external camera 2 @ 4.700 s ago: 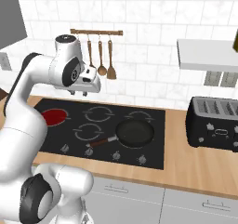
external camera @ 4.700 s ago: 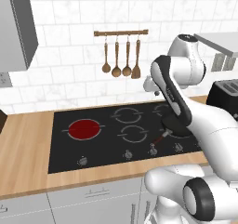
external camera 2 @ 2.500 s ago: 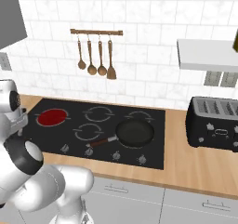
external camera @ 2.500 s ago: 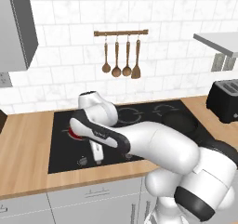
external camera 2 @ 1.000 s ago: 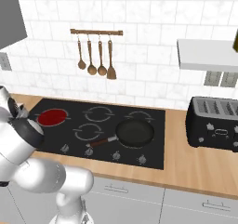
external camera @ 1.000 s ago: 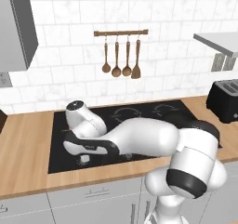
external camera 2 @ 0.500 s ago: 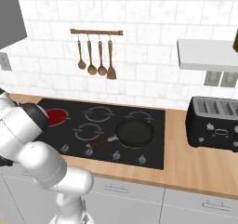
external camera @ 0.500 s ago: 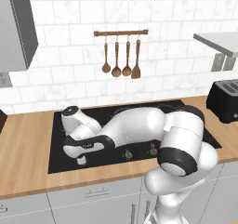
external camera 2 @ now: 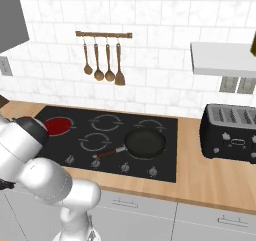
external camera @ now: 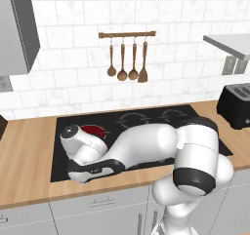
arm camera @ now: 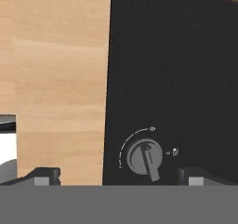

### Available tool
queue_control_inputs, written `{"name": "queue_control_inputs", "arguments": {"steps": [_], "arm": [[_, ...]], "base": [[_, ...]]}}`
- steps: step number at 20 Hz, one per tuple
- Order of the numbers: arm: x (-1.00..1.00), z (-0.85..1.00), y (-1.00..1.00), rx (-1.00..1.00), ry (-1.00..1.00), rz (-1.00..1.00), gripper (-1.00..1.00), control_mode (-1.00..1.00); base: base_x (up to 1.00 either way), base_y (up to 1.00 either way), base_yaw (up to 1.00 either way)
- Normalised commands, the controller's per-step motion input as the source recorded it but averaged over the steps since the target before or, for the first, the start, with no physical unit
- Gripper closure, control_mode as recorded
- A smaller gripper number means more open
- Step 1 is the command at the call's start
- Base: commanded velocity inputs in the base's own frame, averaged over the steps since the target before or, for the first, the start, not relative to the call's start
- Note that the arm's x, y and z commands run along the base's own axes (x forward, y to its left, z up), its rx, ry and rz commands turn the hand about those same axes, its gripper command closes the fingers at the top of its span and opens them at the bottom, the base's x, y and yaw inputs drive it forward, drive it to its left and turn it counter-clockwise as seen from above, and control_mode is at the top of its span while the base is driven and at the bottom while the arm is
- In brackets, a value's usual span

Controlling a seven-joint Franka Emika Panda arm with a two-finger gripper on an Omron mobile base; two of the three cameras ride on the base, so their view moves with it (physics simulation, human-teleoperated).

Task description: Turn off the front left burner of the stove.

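My two-finger dark gripper [arm camera: 118, 174] spread wide, fingertips either side of small grey round knob [arm camera: 145, 157], not touching. Knob near left edge of flat black glass stove [external camera 2: 165, 130]. Round red-glowing front left burner [external camera 2: 58, 126] lit, by wooden counter [external camera 2: 215, 180].

Two cameras stand behind the arm, one at its left, one at its right, both raised and looking forward and down over the wooden desk [external camera: 29, 141] at the tiled wall. Both take in the stove [external camera: 146, 122], the utensil rail [external camera: 127, 34] above it and the toaster [external camera 2: 231, 132]. The left one has the white arm stretched across its lower middle; in the right one the arm bulks at the lower left. The third camera rides on the hand [arm camera: 120, 175] and looks from very near, straight down at one stove knob [arm camera: 145, 157] and the seam between black glass and wood.
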Motion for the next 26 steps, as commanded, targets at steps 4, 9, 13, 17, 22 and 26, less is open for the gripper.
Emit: {"name": "queue_control_inputs", "arguments": {"steps": [4,9,13,17,22,26], "arm": [[0.29,-0.18,-0.15,0.0,0.0,0.0,-1.0,-1.0],[0.14,-0.15,0.01,0.0,0.0,0.0,-1.0,-1.0],[0.07,-0.13,0.14,0.0,0.0,0.0,-1.0,-1.0],[0.18,-0.07,0.01,0.0,0.0,0.0,-1.0,-1.0],[0.19,-0.01,0.04,0.0,0.0,0.0,-1.0,-1.0],[0.0,-0.13,0.1,0.0,0.02,0.0,-1.0,-1.0]], "base": [[0.0,0.0,0.0],[0.0,0.0,0.0],[0.0,0.0,0.0],[0.0,0.0,0.0],[0.0,0.0,0.0],[0.0,0.0,0.0]]}}
